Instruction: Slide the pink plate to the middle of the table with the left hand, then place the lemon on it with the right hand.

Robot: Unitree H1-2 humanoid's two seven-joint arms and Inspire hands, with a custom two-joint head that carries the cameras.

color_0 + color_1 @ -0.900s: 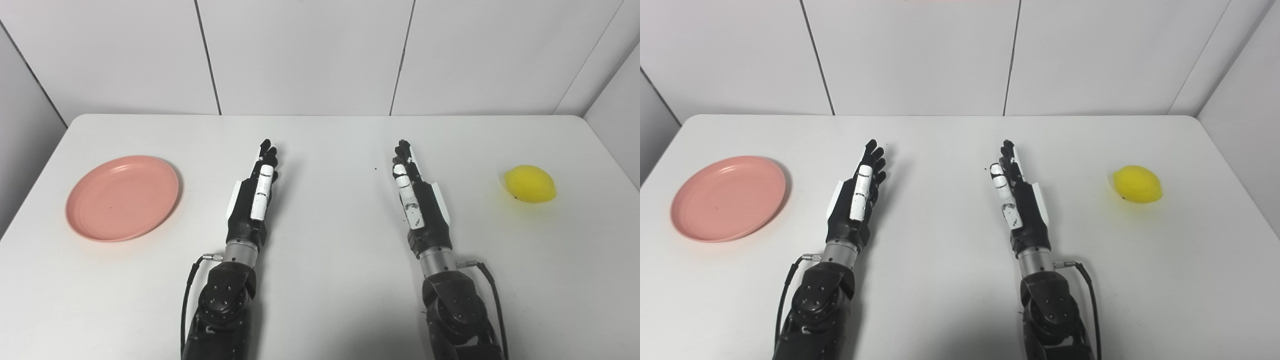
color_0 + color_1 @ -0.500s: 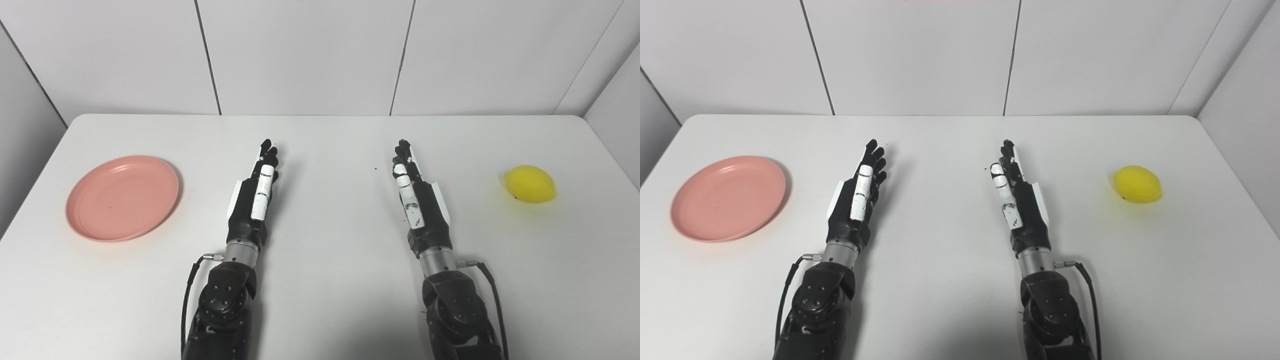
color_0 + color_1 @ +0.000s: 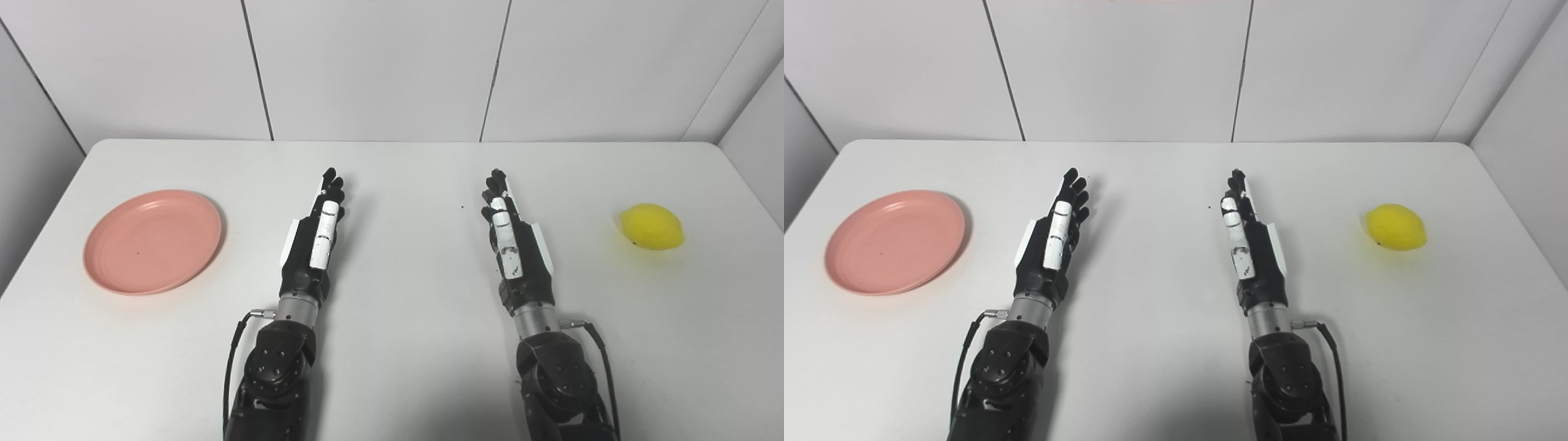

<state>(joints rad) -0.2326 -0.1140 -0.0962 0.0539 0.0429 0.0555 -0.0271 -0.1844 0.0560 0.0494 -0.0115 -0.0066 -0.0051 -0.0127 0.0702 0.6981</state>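
The white table (image 3: pixel 392 380) carries two items, listed from left to right. The pink plate (image 3: pixel 153 241) lies flat at the table's 9 o'clock side, near the left edge and well apart from both hands. The left hand (image 3: pixel 313 239) is positioned left of table centre with its fingers extended and pointing toward 12 o'clock; it is open and grasps nothing. The right hand (image 3: pixel 513 245) is positioned right of table centre in a matching pose, fingers extended toward 12 o'clock, open and grasping nothing. The two hands are well apart, with bare tabletop between them. The lemon (image 3: pixel 652 226) rests on the tabletop at the 3 o'clock side, near the right edge, well apart from the right hand.
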